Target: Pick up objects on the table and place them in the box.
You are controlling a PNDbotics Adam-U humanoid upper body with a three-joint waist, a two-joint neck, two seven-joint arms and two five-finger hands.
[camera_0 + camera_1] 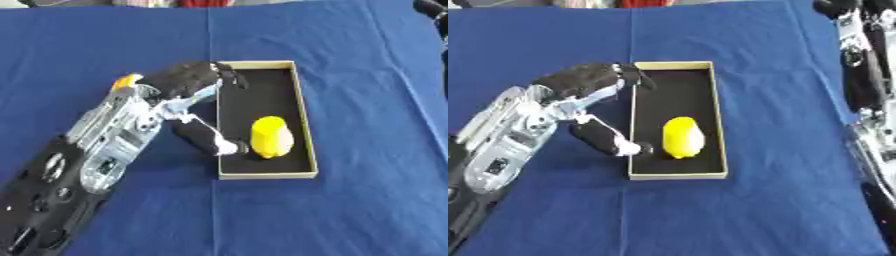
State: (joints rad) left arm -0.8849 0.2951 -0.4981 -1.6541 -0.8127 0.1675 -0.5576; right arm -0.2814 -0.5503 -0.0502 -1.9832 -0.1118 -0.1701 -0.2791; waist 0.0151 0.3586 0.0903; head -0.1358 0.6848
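A long box (300, 100) with a tan rim and a black inside lies in the middle of the blue table. A yellow rounded object (270, 136) rests in its near half. My left hand (179, 82) hangs over the box's left rim, open. Its fingers (229, 75) reach over the far left corner and its thumb (207, 137) points at the yellow object, just short of it. Nothing is held. My right arm (859, 85) runs down the right edge of the right eye view; I cannot make out its hand.
A blue cloth (367, 200) covers the table all round the box. A small orange bit (126, 80) shows beside my left wrist. The table's far edge lies along the top.
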